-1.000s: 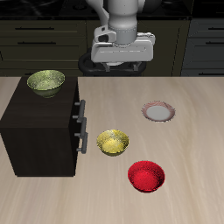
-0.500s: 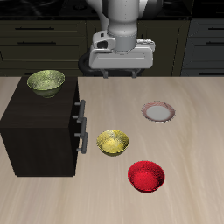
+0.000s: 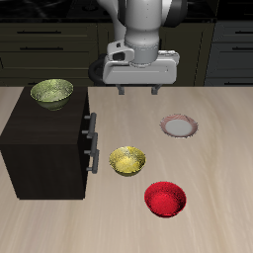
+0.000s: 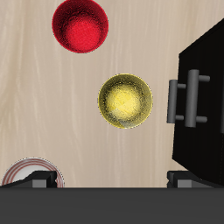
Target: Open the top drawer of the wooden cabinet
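The wooden cabinet (image 3: 44,148) is a very dark brown block with three grey-handled drawers on one face. The top drawer (image 3: 85,126) has a short grey bar handle (image 3: 92,125), above the lower drawers' like handles (image 3: 95,158). My gripper (image 3: 138,89) hangs open and empty above the table, farther back than the cabinet's drawer face and well apart from it. In the wrist view the cabinet (image 4: 208,61) and a grey handle (image 4: 187,98) show, with my fingertips (image 4: 35,181) wide apart.
A green bowl (image 3: 51,93) sits on top of the cabinet. A yellow bowl (image 3: 127,160) lies close in front of the drawer handles. A red bowl (image 3: 165,199) is near the table's front edge. A pink-rimmed white plate (image 3: 179,126) lies farther back.
The gripper has come a little lower and toward the table's front, shifting slightly sideways. Its fingers stay open. The cabinet and bowls have not moved.
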You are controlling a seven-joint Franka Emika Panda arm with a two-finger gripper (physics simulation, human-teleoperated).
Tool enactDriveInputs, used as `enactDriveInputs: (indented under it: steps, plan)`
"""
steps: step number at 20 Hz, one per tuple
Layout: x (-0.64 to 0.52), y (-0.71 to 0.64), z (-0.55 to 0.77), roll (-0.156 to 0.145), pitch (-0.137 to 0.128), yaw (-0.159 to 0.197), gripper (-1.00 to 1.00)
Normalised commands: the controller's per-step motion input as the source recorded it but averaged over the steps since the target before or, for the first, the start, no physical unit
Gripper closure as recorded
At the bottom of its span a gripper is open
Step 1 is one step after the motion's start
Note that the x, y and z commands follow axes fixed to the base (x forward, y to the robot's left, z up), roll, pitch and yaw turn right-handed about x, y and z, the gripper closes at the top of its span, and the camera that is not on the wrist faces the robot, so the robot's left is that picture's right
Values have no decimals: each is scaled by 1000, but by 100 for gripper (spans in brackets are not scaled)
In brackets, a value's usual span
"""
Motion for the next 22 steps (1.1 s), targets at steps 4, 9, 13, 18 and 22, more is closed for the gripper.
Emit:
enactDriveInputs:
  steps: [4,9,13,18,22]
  plan:
    - [138,71,20,3,6,14,-100]
    - [197,-18,-12,-12,11,1,-100]
    - [172,52,-93,15,19,-2,-100]
    - [215,97,-41,6,4,-8,-100]
    - [235,134,-11,-5,3,9,-100]
